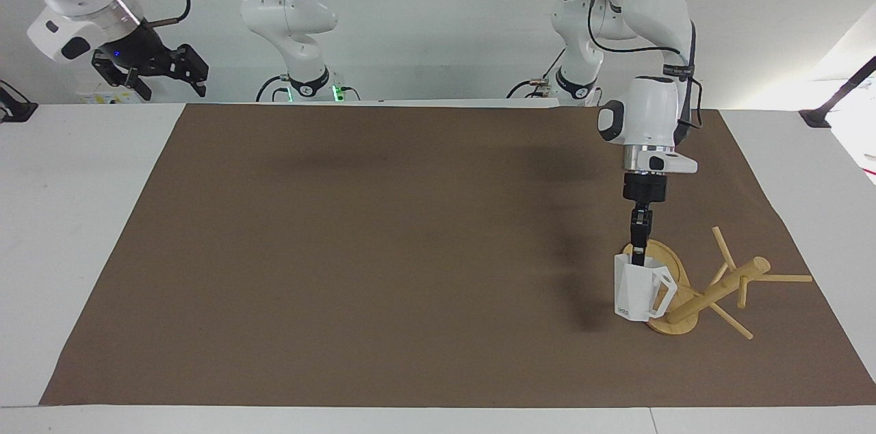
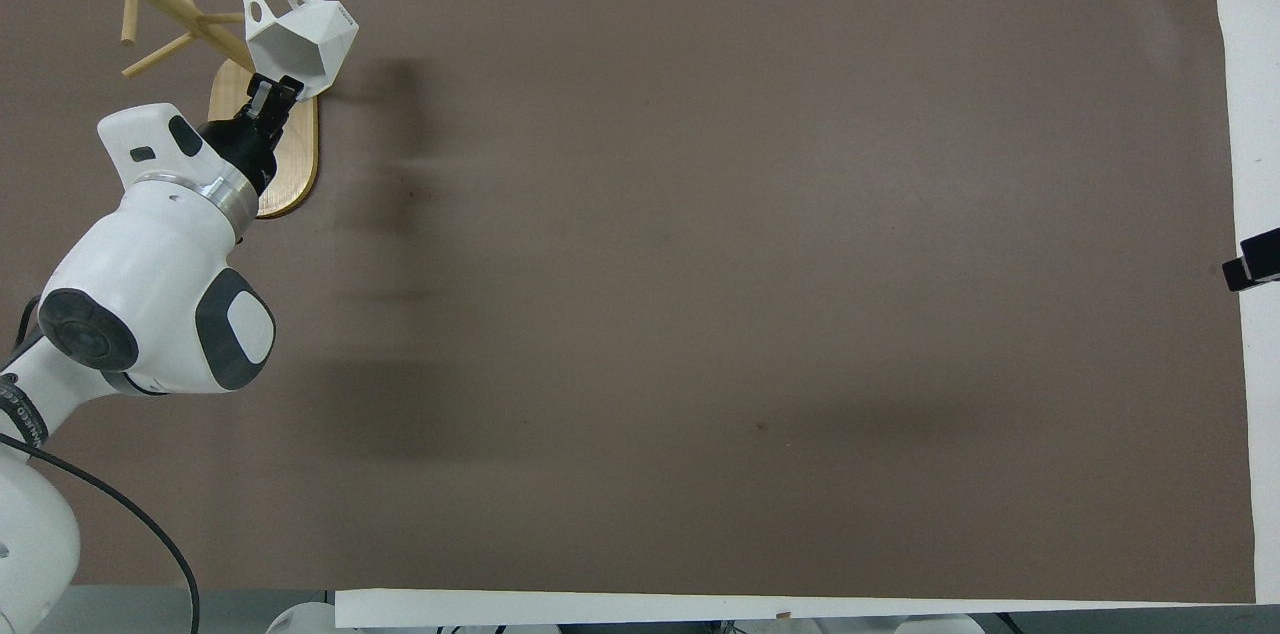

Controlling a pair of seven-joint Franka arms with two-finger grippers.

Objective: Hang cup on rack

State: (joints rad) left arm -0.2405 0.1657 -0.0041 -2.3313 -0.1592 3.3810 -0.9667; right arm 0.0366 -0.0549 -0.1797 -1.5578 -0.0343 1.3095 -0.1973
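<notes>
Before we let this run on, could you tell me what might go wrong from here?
The rack stands on its base, with pegs free for the cup. The left claw pinches only the cup's rim; a knock against the post could twist it loose. The right claw waits off the mat.

Matt white plastic cup (image 1: 635,290), pale smooth wood rack (image 1: 712,287) — matt brown paper mat (image 1: 383,249)

Even, bright light falls from above, laying soft, blurred shadows on the brown mat (image 1: 383,249). Both views are sharp, and the white table (image 1: 75,215) shows no harsh glare.
</notes>
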